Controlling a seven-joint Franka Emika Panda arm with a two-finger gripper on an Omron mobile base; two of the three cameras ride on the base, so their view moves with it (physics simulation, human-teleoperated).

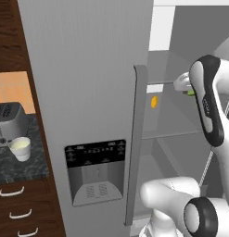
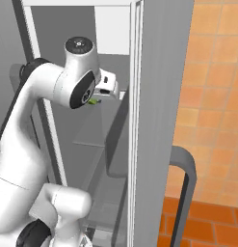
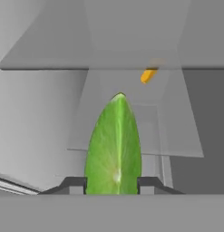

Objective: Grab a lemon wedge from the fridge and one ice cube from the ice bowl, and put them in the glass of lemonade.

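The fridge (image 1: 88,69) stands with its dispenser door shut and its other door (image 2: 159,120) swung open. My gripper (image 3: 111,183) is inside the open compartment, shut on the green lemon wedge (image 3: 114,145) that sits between the two fingertips (image 3: 72,185). From the left base the hand (image 1: 182,83) shows beside the arm, with a bit of green (image 1: 191,92) under it. Another item, yellow-orange, lies on a shelf further in, apart from the gripper (image 2: 107,87); it also shows as a small piece (image 1: 154,102). The glass of lemonade (image 1: 21,149) stands on the dark counter. The ice bowl is out of view.
A grey toaster (image 1: 9,121) stands just behind the glass on the counter (image 1: 23,169), above wooden drawers (image 1: 18,208). Glass shelves (image 3: 131,63) cross the fridge interior. The open door's handle (image 2: 185,193) juts out on the right, in front of an orange tiled wall (image 2: 217,96).
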